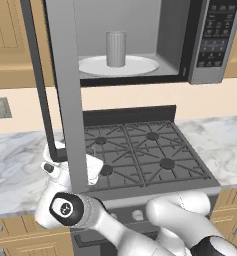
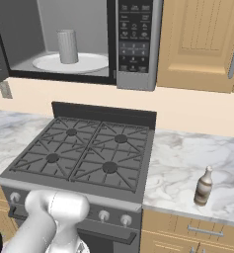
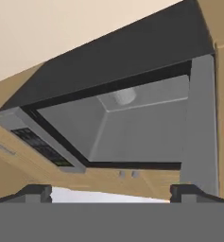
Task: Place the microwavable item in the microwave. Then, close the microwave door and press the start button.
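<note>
Marble counter (image 2: 187, 158) with bottle (image 2: 203, 186); open microwave door (image 1: 65, 95) before stove (image 1: 140, 155).

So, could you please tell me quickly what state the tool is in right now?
Tool: open, tips spread wide, holding nothing, aimed up at the open microwave.

Setting: home kitchen. Evidence: four-burner gas stove (image 2: 84, 153) set into a marble counter (image 2: 187, 158), over-range microwave (image 2: 133, 44) mounted above it, light wooden cabinets (image 2: 200, 44) on the wall and below, wall outlet (image 1: 1, 107) on the cream backsplash.
</note>
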Robot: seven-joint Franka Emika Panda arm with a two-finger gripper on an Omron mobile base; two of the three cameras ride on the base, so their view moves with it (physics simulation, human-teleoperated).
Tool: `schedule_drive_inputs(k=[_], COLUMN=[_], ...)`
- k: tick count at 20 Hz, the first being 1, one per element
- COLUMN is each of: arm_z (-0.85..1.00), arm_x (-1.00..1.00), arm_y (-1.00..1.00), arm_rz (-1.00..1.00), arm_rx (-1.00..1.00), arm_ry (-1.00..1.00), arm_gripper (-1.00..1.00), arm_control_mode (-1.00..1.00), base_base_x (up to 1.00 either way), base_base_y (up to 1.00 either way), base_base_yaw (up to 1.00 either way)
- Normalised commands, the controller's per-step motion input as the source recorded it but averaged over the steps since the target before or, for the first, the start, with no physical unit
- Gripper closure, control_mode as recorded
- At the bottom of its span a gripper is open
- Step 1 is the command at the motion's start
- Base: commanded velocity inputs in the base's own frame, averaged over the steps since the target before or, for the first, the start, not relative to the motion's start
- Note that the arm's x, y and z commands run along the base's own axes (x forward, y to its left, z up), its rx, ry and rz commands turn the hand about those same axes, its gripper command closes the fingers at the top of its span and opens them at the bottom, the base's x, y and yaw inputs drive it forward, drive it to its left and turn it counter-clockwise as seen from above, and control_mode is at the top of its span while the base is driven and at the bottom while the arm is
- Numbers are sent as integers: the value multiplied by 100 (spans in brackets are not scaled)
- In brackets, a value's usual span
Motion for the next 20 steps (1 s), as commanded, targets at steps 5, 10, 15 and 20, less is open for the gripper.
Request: schedule_drive_inputs(k=[5,10,15,20], arm_z=[0,29,48,37], arm_x=[-1,-1,-1,-3], arm_y=[74,27,-4,-25], arm_rz=[-1,0,0,0], arm_rx=[-8,-3,0,0], arm_ry=[-11,-14,-17,-19], arm_gripper=[-100,-100,-100,-100], arm_control_mode=[-100,-100,-100,-100], base_base_x=[0,0,0,0], base_base_y=[0,0,0,0], base_base_yaw=[0,0,0,0])
